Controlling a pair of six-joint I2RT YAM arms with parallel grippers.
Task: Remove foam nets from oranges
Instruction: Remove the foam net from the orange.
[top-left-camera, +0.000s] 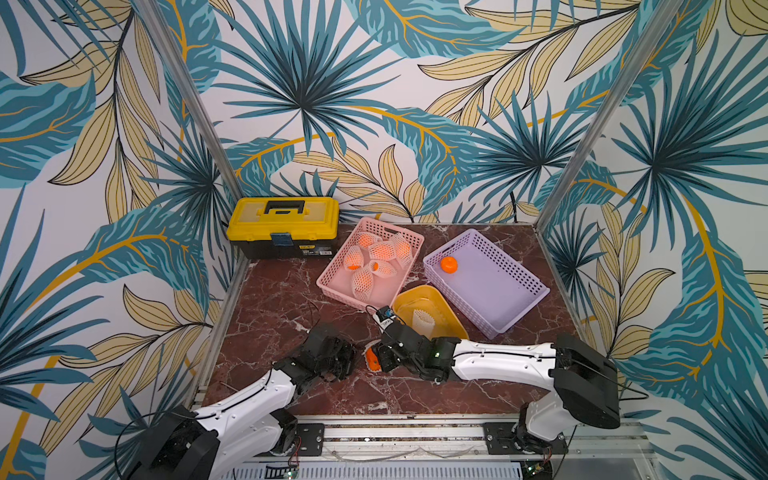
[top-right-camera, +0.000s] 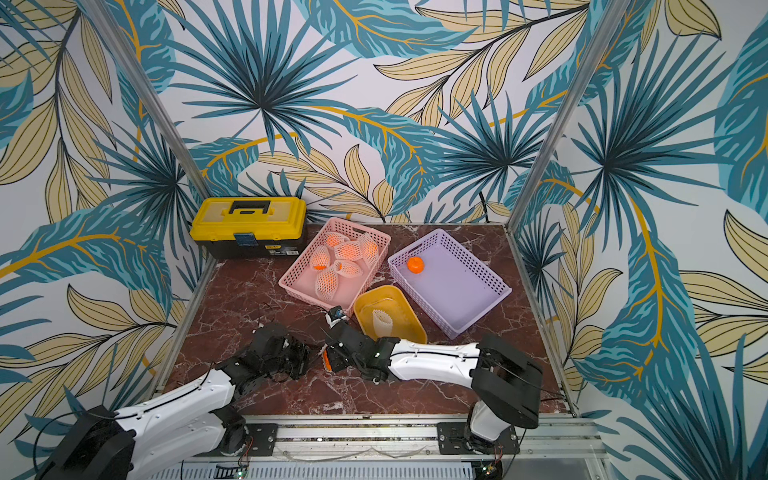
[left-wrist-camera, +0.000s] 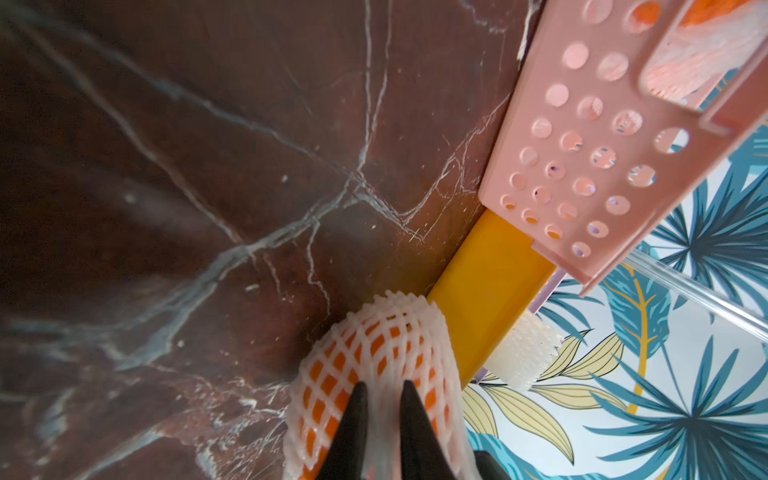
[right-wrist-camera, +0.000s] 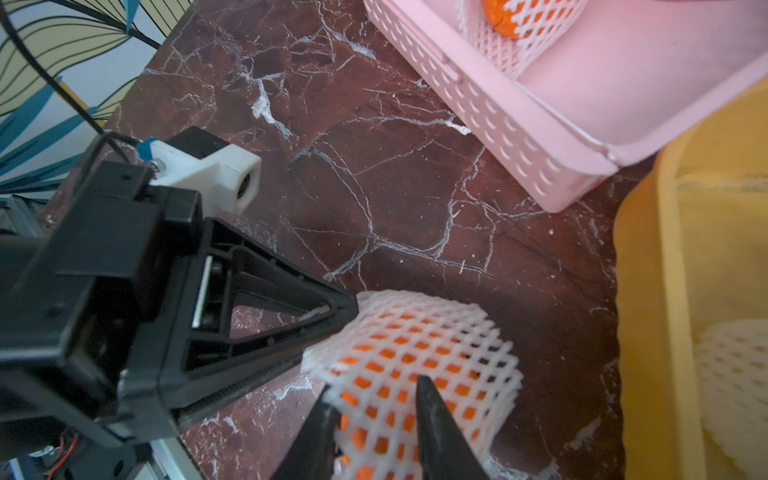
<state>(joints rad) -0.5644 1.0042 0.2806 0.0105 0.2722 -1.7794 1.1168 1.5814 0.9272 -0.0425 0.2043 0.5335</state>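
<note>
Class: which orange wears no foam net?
The lone orange in the purple basket; those in the pink basket, and the one whose foam net the left gripper pinches, are wrapped.

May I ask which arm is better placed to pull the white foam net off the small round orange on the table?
Left: the left gripper pinches the foam net's edge; the right gripper stands open over the orange.

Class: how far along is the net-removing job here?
Done: one bare orange lies in the purple basket, one empty foam net in the yellow tray. In hand: the left hand pinches the net on an orange; the right hand straddles it, fingers apart. Left: several netted oranges in the pink basket.
</note>
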